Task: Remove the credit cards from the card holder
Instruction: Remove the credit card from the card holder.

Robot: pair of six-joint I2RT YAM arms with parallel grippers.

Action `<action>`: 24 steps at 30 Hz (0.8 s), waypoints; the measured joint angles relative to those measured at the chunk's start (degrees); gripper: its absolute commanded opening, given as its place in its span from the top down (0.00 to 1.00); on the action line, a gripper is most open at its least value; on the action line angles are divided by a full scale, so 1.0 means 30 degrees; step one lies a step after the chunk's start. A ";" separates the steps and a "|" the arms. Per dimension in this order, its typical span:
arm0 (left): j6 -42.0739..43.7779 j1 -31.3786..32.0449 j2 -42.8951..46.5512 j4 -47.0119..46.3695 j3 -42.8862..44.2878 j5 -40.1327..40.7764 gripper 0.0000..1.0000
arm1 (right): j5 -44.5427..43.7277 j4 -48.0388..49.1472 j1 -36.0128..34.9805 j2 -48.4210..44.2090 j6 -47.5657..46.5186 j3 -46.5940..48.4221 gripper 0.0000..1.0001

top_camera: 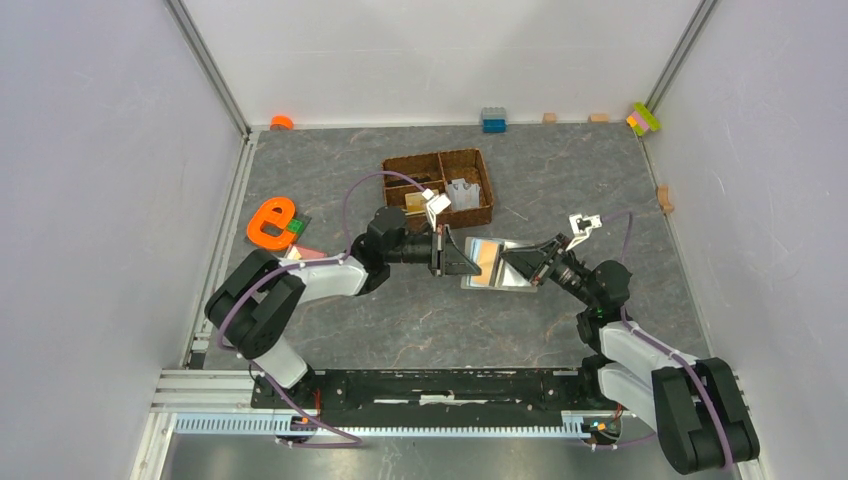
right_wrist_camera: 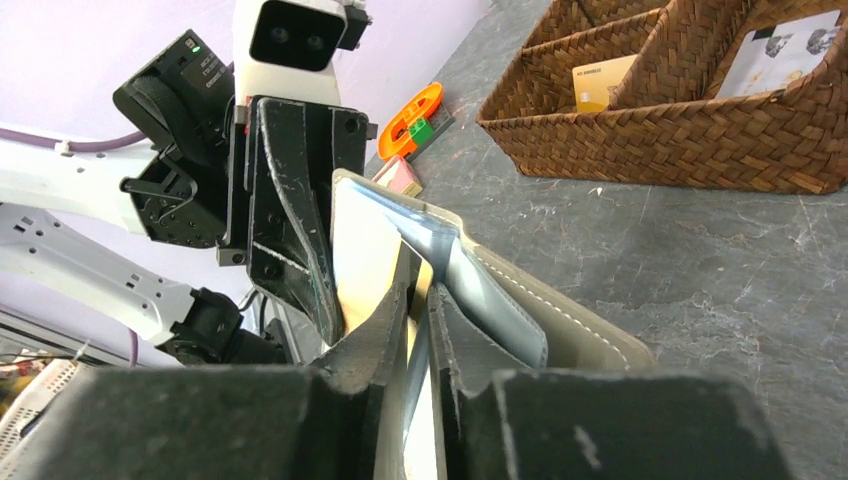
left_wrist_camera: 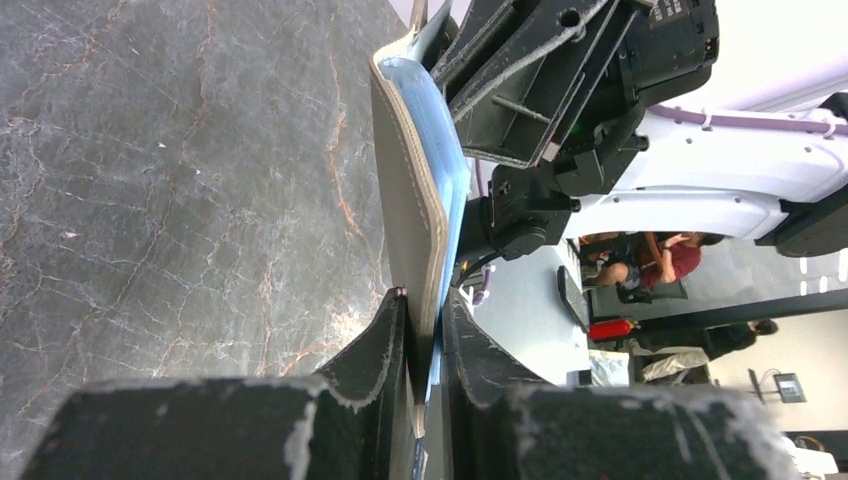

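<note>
- Grey marbled table (top_camera: 400,330) closed in by pale walls (top_camera: 100,200) on three sides; both arms reach inward and meet over its middle.
- Card holder (top_camera: 497,263) sits between the two sets of fingers, open, with a silvery inside face turned up toward the top camera.
- Left fingers (left_wrist_camera: 385,345): closed narrow on the card holder's near edge, one finger on the grey-olive outer skin and the other on the light-blue inner side. Firm pinch, no gap seen. The case runs straight out past the fingertips, edge-on to the wrist camera.
- Right fingers (right_wrist_camera: 375,340): narrow, reaching in from the far side of the case, opposite the left fingers. A tan edge and a pale-blue leaf lie in the slot between them. Cannot tell whether they actually pinch it or just flank it.
- Credit card (right_wrist_camera: 365,240): orange-tan, in the open case just beyond the right fingertips, against the left fingers' inner face. Its lower part is hidden behind the right fingers.
- Stitched grey-olive flap of the case lies just beside the right fingers, on their outer side.
- Brown woven basket (top_camera: 440,157) stands beyond both sets of fingers, apart from the case; one compartment holds a tan card (right_wrist_camera: 603,85).
- Orange letter-shaped piece (top_camera: 268,222) lies well behind the left fingers, near the wall.
</note>
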State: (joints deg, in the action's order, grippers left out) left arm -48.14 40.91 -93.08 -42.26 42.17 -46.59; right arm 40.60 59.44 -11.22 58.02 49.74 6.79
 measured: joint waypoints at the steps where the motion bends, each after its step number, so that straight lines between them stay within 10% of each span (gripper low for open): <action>1: 0.0211 0.0066 0.0073 0.0255 0.0036 0.0000 0.81 | -0.0044 0.0000 0.0029 0.0022 0.0029 -0.0022 0.96; 12: 0.0940 0.0648 0.0568 0.1486 0.0073 -0.0036 0.68 | 0.0197 0.0321 0.0029 -0.0240 0.0313 -0.0058 1.00; 24: 0.0940 0.0270 0.1654 0.1231 -0.0699 0.0415 0.85 | 0.0401 0.0605 0.0102 -0.0248 0.0561 -0.0058 1.00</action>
State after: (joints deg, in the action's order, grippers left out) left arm -45.32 41.71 -88.12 -38.57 40.07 -45.34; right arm 41.80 61.25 -10.92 57.28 51.42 6.61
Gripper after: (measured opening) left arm 0.184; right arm 0.004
